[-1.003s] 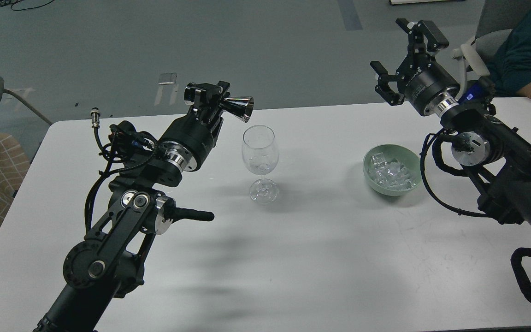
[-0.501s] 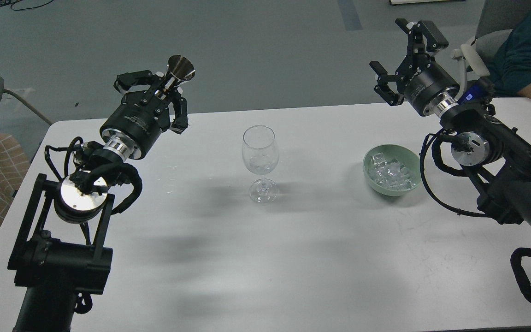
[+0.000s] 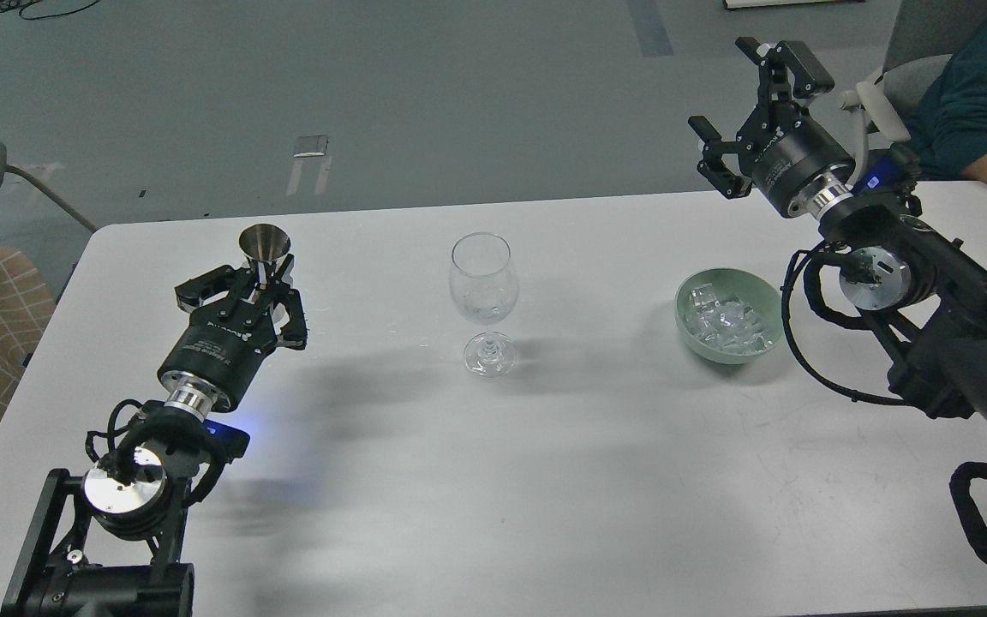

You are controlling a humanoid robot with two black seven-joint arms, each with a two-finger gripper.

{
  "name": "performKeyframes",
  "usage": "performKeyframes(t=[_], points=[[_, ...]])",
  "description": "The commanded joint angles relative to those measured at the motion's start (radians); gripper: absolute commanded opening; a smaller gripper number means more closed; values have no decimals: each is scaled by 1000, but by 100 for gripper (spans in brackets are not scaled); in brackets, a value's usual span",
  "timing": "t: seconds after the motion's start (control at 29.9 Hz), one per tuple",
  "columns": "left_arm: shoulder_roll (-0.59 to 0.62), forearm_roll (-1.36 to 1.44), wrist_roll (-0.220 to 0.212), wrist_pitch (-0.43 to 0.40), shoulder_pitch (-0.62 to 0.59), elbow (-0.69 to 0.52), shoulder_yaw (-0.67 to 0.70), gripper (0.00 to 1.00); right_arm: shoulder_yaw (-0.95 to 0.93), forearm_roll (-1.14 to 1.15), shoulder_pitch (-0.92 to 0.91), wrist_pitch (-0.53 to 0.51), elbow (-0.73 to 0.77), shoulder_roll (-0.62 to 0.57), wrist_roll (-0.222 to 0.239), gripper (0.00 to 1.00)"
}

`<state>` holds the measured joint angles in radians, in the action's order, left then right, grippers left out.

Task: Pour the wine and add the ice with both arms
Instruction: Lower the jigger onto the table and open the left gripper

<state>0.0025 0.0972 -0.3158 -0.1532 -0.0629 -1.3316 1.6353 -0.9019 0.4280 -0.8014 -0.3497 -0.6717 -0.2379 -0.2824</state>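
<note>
Left claw (image 3: 260, 276) grips small steel cone-shaped measuring cup (image 3: 265, 244), upright above white bench (image 3: 493, 480). Right claw (image 3: 750, 111) open, empty. Clear ice cubes (image 3: 729, 326) untouched in green bowl (image 3: 689, 315); icing remains.

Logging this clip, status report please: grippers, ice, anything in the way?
Left gripper shut on metal cup, upright, low at table left. Right gripper open, empty, raised behind bowl. Ice in bowl. Glass stands clear between.
</note>
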Motion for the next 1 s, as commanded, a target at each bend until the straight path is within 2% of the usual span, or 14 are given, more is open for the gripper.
performKeyframes(t=[0.0, 0.23, 0.37, 0.67, 0.97], points=[[-3, -1, 3, -41, 0, 96, 11, 0, 0, 0, 2, 0, 0, 0, 0, 100], [-3, -1, 24, -91, -9, 207, 23, 0, 0, 0, 13, 0, -2, -6, 0, 100], [-3, -1, 24, -92, -12, 215, 24, 0, 0, 0, 14, 0, -2, -6, 2, 100], [-3, 1, 24, -92, -15, 229, 31, 10, 0, 2, 21, 0, -2, -6, 0, 100], [-3, 1, 26, -92, -15, 230, 31, 16, 0, 2, 21, 0, -2, -3, 0, 100]])
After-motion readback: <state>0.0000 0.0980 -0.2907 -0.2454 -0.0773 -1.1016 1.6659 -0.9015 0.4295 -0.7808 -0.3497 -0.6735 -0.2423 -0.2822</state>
